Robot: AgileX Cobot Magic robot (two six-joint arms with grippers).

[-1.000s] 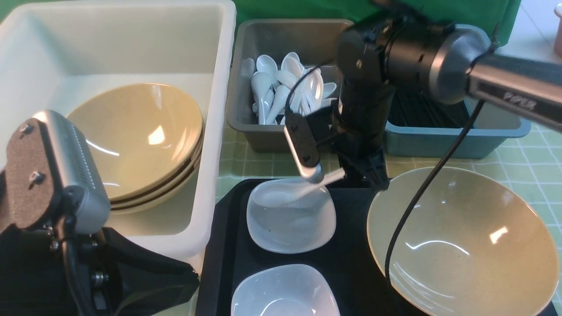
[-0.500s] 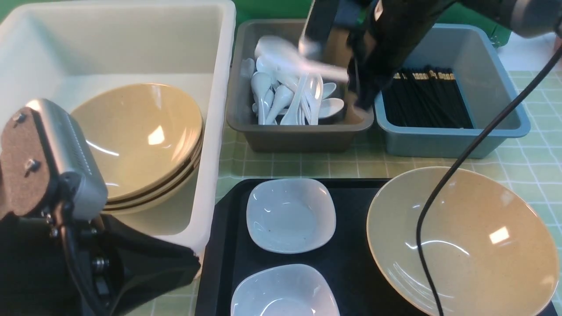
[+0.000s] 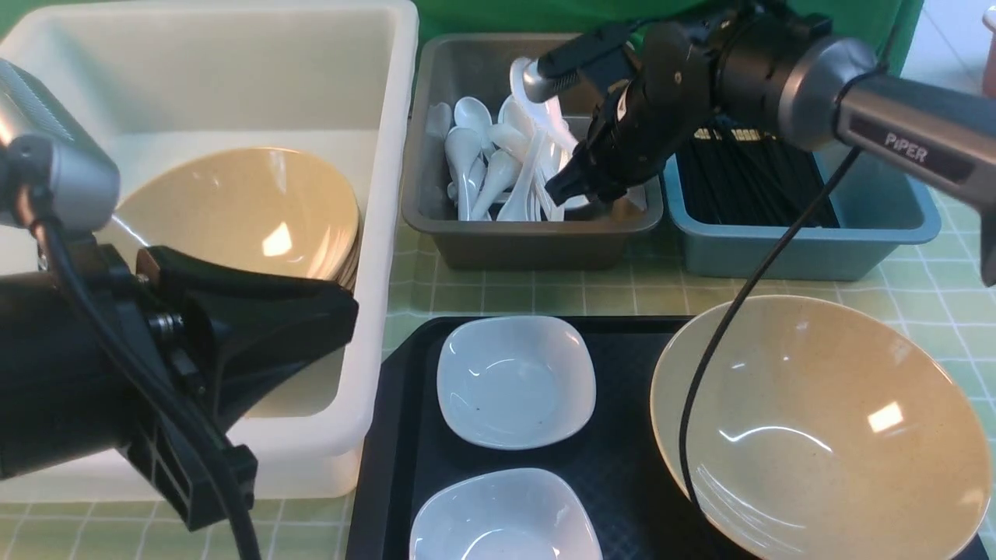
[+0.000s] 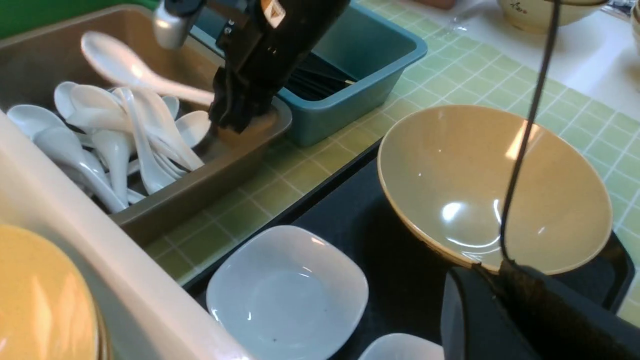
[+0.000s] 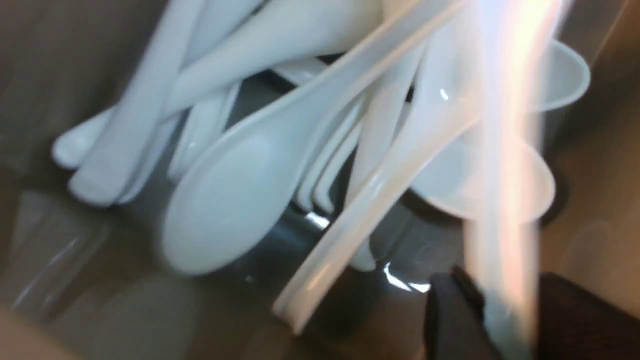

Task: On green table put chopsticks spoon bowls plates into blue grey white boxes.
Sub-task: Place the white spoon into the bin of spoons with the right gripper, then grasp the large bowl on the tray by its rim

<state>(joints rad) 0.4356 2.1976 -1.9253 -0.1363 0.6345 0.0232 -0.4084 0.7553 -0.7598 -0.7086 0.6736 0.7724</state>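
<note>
My right gripper (image 3: pixel 583 183) hangs inside the grey box (image 3: pixel 537 233), above a pile of white spoons (image 3: pixel 482 163). A white spoon (image 4: pixel 130 70) juts sideways from it, its blurred handle (image 5: pixel 505 210) lying between the two fingers. My left gripper (image 4: pixel 480 272) is shut and empty at the front edge of the white box (image 3: pixel 389 233), which holds stacked tan bowls (image 3: pixel 249 225). Another tan bowl (image 3: pixel 817 435) and two white plates (image 3: pixel 513 381) (image 3: pixel 506 521) sit on the tray. Black chopsticks (image 3: pixel 747 187) lie in the blue box (image 3: pixel 801 249).
The three boxes stand in a row at the back of the green table (image 3: pixel 529 295), with the tray in front of the grey and blue ones. The right arm's black cable (image 3: pixel 700 373) hangs down across the big bowl. A green cloth hangs behind the boxes.
My right gripper lifted the spoon from the rear plate on the tray and carried it back over the grey box. My left arm rose and swung toward the white box.
</note>
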